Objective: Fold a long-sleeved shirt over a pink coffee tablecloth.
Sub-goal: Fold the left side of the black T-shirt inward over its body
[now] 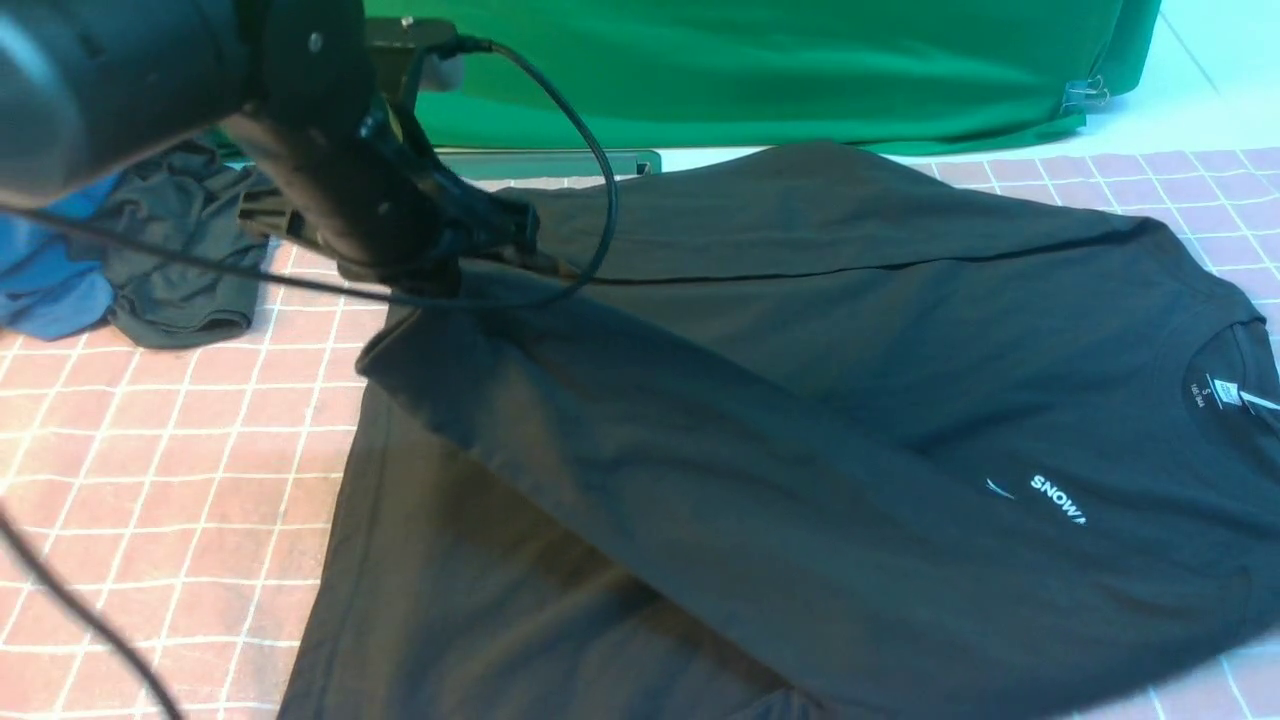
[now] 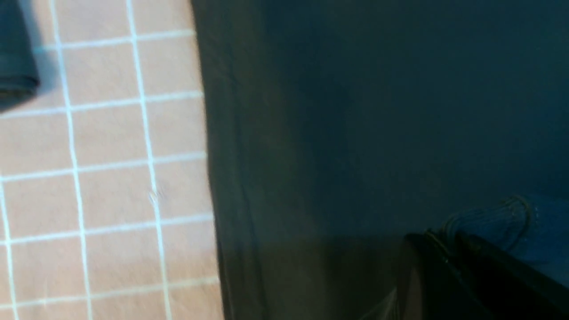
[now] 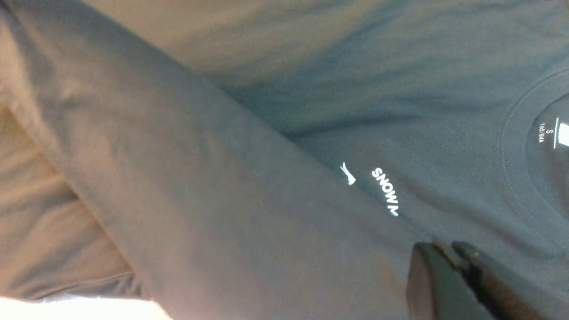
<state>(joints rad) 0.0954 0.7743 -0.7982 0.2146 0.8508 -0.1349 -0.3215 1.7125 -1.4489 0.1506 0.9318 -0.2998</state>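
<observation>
**A:** What's left of the long-sleeved shirt [image 1: 800,350]?

**B:** Two crumpled garments, one blue garment [image 1: 45,275] and one dark grey-green garment [image 1: 175,265].

**A:** And the shirt?

**B:** One, matte black cotton, flat on the pink coffee tablecloth [image 1: 150,450] with its white grid. One sleeve slants across it.

**A:** Grippers?

**B:** Two. The left gripper [image 1: 510,245] is closed at the shirt's far left edge; pinching fabric or not, I can't tell. The right gripper [image 3: 442,249] is over the chest, fingers nearly touching, empty.

Matt cloth shirt [image 1: 760,400] (tablecloth [image 1: 180,480] likewise matt)
</observation>
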